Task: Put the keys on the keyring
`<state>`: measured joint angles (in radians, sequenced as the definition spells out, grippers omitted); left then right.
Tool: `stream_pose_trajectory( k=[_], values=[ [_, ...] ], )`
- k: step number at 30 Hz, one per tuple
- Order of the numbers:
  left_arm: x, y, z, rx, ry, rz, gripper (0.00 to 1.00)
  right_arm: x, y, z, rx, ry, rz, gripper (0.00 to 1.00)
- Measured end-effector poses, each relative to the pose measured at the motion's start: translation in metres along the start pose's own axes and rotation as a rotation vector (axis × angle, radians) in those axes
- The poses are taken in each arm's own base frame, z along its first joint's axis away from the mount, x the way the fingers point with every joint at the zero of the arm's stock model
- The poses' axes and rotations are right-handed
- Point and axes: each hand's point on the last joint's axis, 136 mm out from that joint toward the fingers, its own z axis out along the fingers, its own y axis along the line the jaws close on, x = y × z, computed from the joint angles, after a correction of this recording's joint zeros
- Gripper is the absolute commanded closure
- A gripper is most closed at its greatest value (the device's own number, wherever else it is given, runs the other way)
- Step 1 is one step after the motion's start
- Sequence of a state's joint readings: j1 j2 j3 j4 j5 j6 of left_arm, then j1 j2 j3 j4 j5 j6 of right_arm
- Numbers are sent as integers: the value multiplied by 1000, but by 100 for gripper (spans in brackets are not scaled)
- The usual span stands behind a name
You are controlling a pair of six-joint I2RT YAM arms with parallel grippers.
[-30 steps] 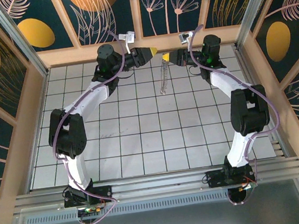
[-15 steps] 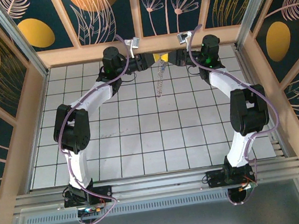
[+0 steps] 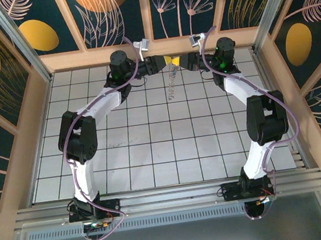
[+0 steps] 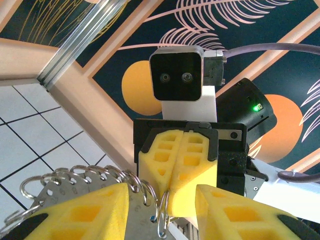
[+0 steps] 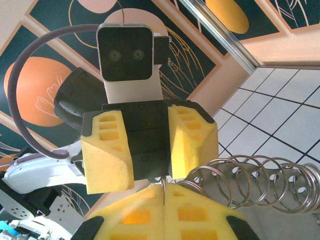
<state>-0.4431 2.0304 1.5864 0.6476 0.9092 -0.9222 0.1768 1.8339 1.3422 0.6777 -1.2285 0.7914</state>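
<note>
At the back edge, you brought the left gripper [image 4: 162,212] in, fingers wide, around the top of the keyring [image 3: 171,84], which dangled pinched in the right gripper [image 5: 163,202]; a two-handed hold looked close.

black-white arms [image 3: 102,101], lilac cables [image 4: 275,48], yellow foam claw pads [image 4: 162,165], green led [image 4: 257,106]

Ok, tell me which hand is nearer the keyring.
Right. The right hand is shut on the keyring, pinching one loop, so it is in contact with it. The left hand faces it, open around the keyring without clamping it.
</note>
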Motion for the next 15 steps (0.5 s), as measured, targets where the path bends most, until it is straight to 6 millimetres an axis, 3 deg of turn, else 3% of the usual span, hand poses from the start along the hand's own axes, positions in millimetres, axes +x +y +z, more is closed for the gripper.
stream_pose_trajectory(
  k=[5,9,15],
  values=[
    [0,0,0,2,-2,-2,61,1,2,2,-6,3,-3,100],
    [-1,-1,0,6,-5,-9,74,0,2,3,-7,2,-5,100],
    [-4,-6,0,22,-14,4,78,-2,0,3,1,-7,-6,100]
  ],
)
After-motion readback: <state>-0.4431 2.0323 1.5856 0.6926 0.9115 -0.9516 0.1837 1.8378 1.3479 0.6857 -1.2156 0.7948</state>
